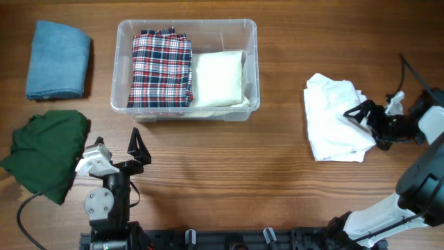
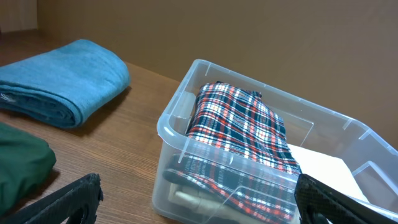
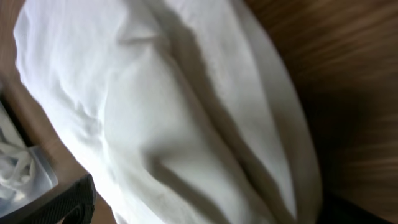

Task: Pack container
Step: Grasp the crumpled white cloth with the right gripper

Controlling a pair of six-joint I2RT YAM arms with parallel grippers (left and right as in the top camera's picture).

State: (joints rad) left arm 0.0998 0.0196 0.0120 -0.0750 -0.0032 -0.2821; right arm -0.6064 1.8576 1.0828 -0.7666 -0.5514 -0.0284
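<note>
The container (image 1: 187,23) sits mid-table with a plaid shirt (image 1: 161,67) and a cream cloth (image 1: 218,78) covering its floor. In front of it, the left gripper (image 1: 137,144) hangs spread and empty. Well to the container's right, the right gripper (image 1: 357,119) gapes over a white cloth (image 1: 333,132), its fingertips mostly cropped in the wrist view.

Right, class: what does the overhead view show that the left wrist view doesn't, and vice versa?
Only overhead: the white cloth and the right gripper at it. Only left wrist: a brown backdrop, and the plaid cloth side-on through the container wall. Both: container, plaid cloth, cream cloth, blue towel, green cloth.
</note>
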